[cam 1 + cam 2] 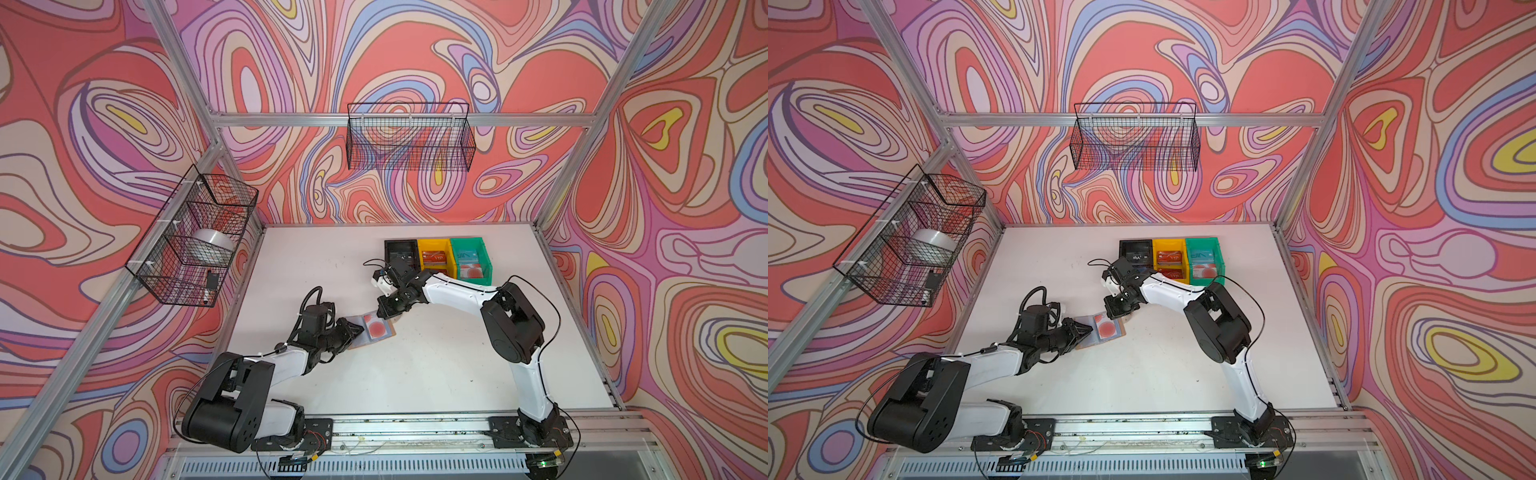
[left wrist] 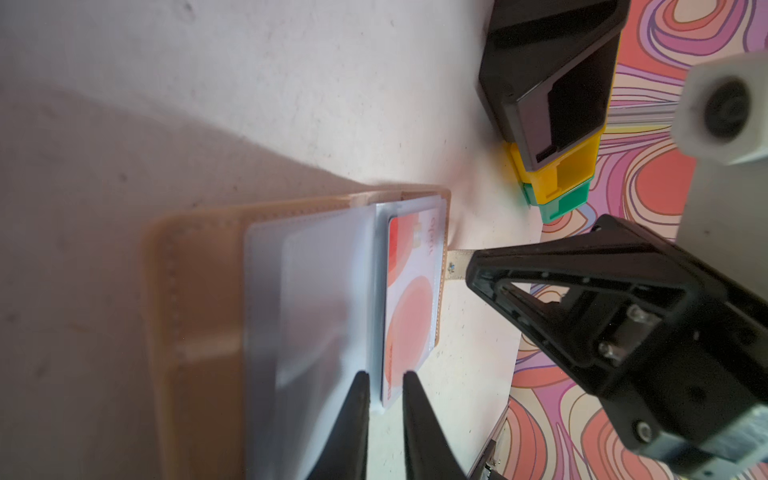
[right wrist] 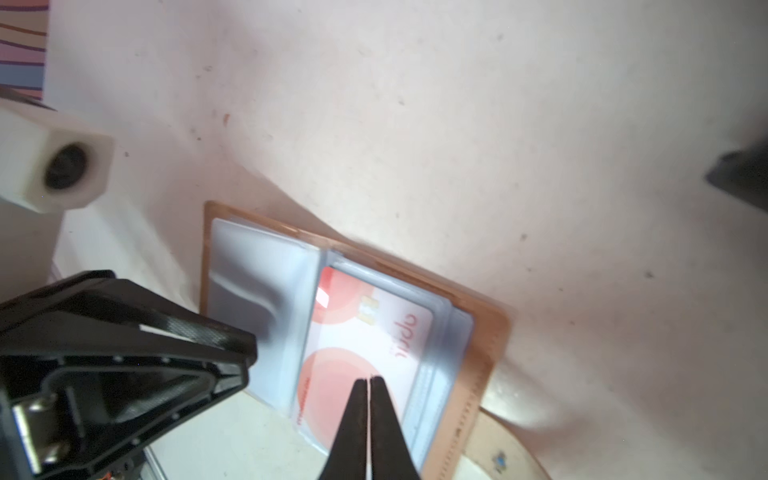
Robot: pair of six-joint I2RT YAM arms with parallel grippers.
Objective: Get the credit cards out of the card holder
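Note:
The tan card holder [image 1: 389, 335] [image 2: 195, 291] lies open on the white table, its clear sleeves facing up. A pale credit card with a big red circle [image 1: 376, 328] [image 2: 409, 307] [image 3: 365, 332] sits in the right-hand sleeve, one short edge at the sleeve's mouth. My left gripper [image 1: 360, 329] [image 2: 386, 376] is at that edge. It is narrowly open, with the card's corner showing between its fingertips. My right gripper [image 1: 383, 313] [image 3: 369, 379] is shut with its tips over the card's red circle. No maroon card shows.
Black [image 1: 401, 251], yellow [image 1: 434, 257] and green [image 1: 469, 259] bins stand in a row at the back of the table, behind my right arm. Cards lie in the yellow and green ones. Wire baskets hang on the back wall [image 1: 409, 137] and the left wall [image 1: 195, 237].

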